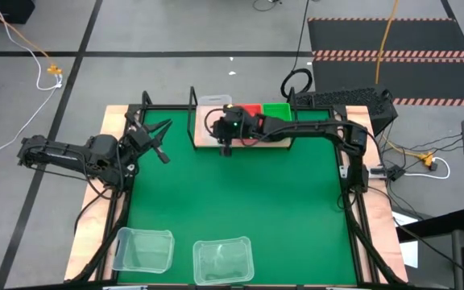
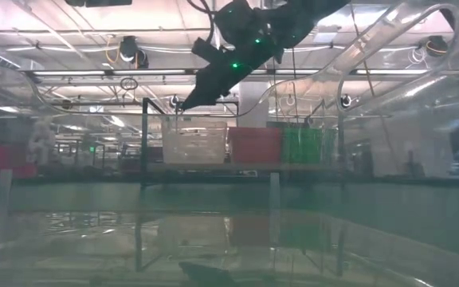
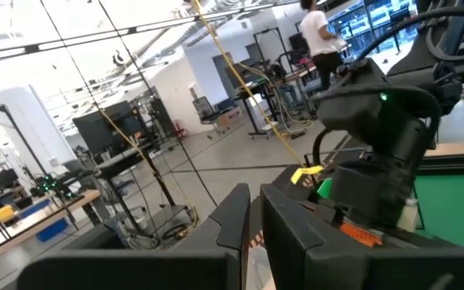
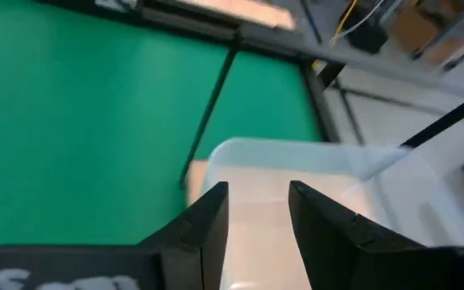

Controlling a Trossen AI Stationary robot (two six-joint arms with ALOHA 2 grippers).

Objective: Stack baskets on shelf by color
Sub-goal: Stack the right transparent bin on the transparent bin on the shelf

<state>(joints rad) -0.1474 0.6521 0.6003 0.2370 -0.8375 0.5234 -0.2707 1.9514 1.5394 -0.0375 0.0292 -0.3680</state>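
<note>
The shelf (image 1: 203, 142) stands at the table's far middle. On it, side by side, stand a clear basket (image 1: 213, 105), a red-orange basket (image 1: 251, 108) and a green basket (image 1: 278, 109); they also show in the low view (image 2: 194, 145), (image 2: 255, 145), (image 2: 309, 145). My right gripper (image 4: 256, 201) is open and empty, slanting down above the clear basket (image 4: 353, 185) on the shelf. Two more clear baskets (image 1: 143, 248) (image 1: 224, 262) rest on the mat near the front edge. My left gripper (image 3: 254, 213) waits at the table's left, raised and shut.
The shelf's black frame posts (image 2: 144, 131) rise at its corners. The green mat (image 1: 240, 193) lies between the shelf and the two near baskets. Black rails (image 1: 353, 201) run along the table's sides.
</note>
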